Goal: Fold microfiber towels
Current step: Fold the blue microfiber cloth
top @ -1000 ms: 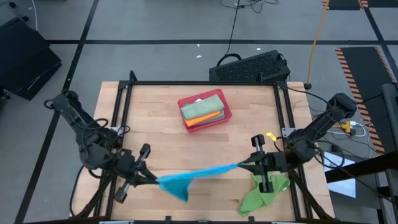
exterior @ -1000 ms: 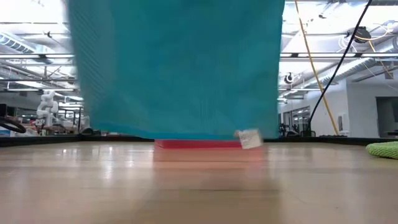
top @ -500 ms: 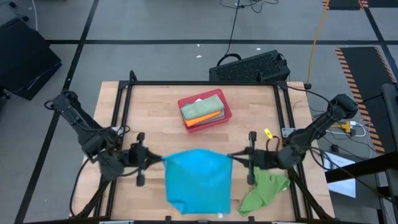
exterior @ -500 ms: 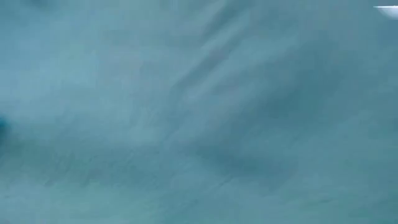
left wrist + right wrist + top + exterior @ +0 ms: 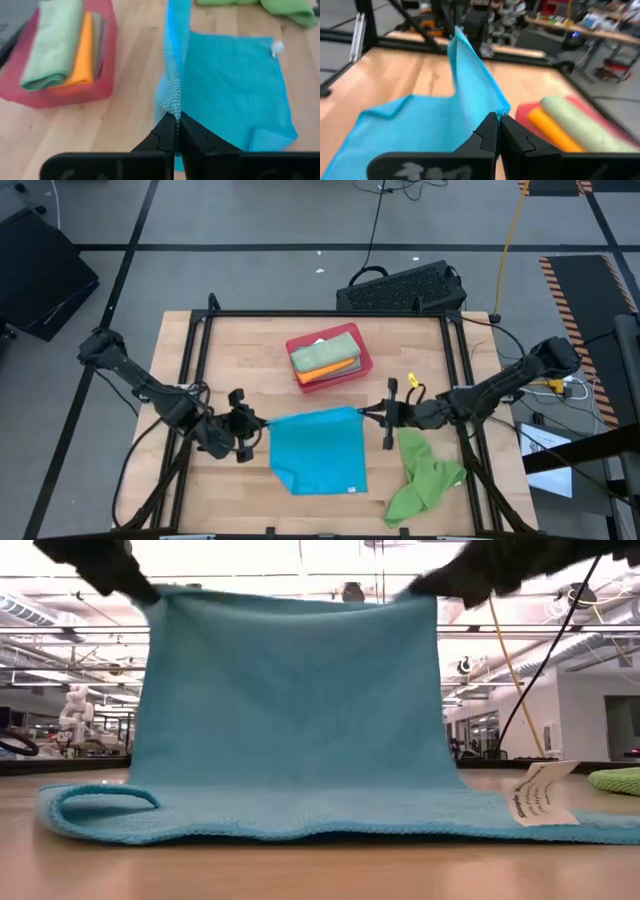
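The pale wooden table carries a bright blue microfiber towel, far edge lifted and stretched left to right, the rest trailing flat toward the near edge. Left pincer and right pincer each clench a far corner. White tag lies nearest.

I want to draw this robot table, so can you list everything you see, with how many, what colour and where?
bright blue towel: one, front middle of the table, far edge lifted, near part lying flat
white tag: one, on the blue towel's near edge
bright green towel: one, crumpled, front right
red tray: one, back middle
folded towels: sage green and orange showing, stacked in the tray
table: one, light wood, black frame
left claw: one, dark, shut on the blue towel's far left corner
right claw: one, dark, shut on its far right corner
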